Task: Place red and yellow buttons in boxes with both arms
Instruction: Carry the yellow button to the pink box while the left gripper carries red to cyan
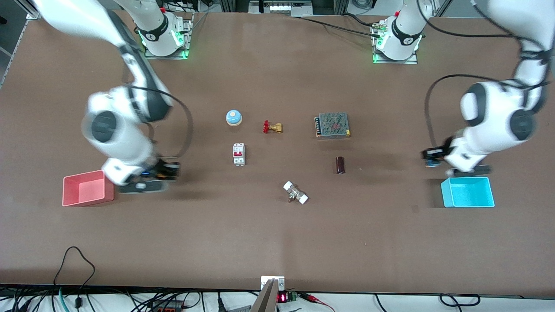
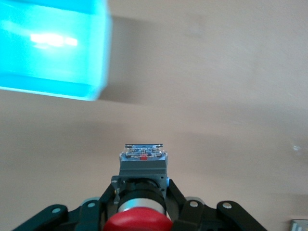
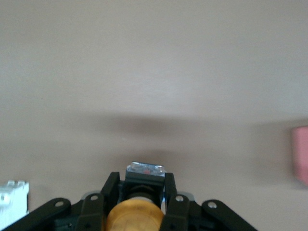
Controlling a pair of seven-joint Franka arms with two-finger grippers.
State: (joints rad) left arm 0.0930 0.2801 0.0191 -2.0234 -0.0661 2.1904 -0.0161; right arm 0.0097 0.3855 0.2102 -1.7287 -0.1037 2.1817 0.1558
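In the front view, the left gripper (image 1: 470, 170) is held above the table just off the upper-left corner of the cyan box (image 1: 468, 192), and the right gripper (image 1: 143, 184) is held above the table at about three o'clock of the pink-red box (image 1: 88, 188), just beside its wall. Neither is centred over its box, so a release now would likely drop a button on the table or onto a rim; a thin wall could also be clipped and the box shoved if either arm is lowered too soon. The buttons themselves cannot be made out here.

In the left wrist view, the red button (image 2: 139, 219) is seen clamped between the fingers (image 2: 179, 204), which are closed only as far as its dark body allows, its cap toward the camera. The cyan box (image 2: 53, 45) lies ahead at about ten o'clock, not underneath.

In the right wrist view, the yellow button (image 3: 134, 216) is gripped likewise, the fingers (image 3: 168, 202) pressed against its body. Only an edge of the pink-red box (image 3: 300, 154) is visible at three o'clock, so a short carry is judged to be needed.
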